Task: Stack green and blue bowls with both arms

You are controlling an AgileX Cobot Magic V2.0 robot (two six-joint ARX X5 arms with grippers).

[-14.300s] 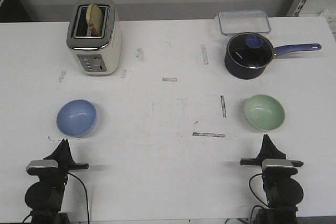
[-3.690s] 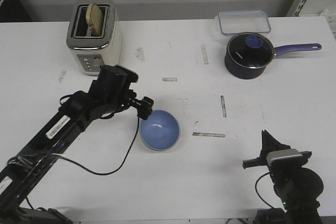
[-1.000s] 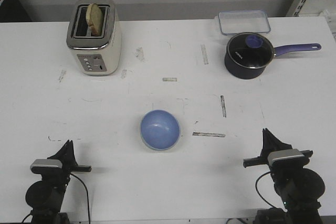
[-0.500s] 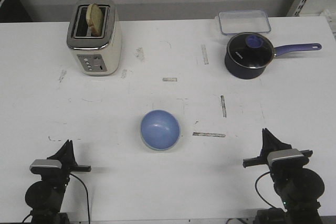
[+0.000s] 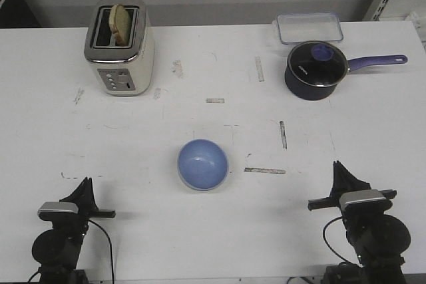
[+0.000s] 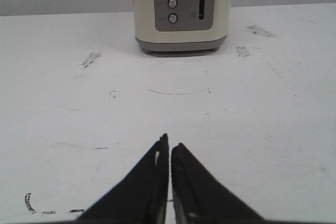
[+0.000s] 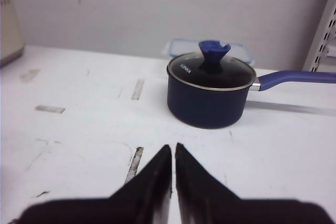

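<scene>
On the white table [image 5: 373,131], items run as follows by size. Toaster [image 5: 120,48]: far left, cream and chrome, bread in one slot. Saucepan [image 5: 317,70]: far right, dark blue, glass lid on, handle pointing right; a clear lidded box [image 5: 309,28] sits just behind it. Blue bowl [image 5: 203,164]: upright near the table's middle, between the two arms and well apart from both. Its rim shows a faint pale edge, and the green bowl sits beneath it. Left gripper [image 6: 169,148]: parked at the near left edge, tips pressed together, holding nothing. Right gripper [image 7: 173,153]: still moving at the near right edge, tips likewise together and empty, facing the saucepan.
</scene>
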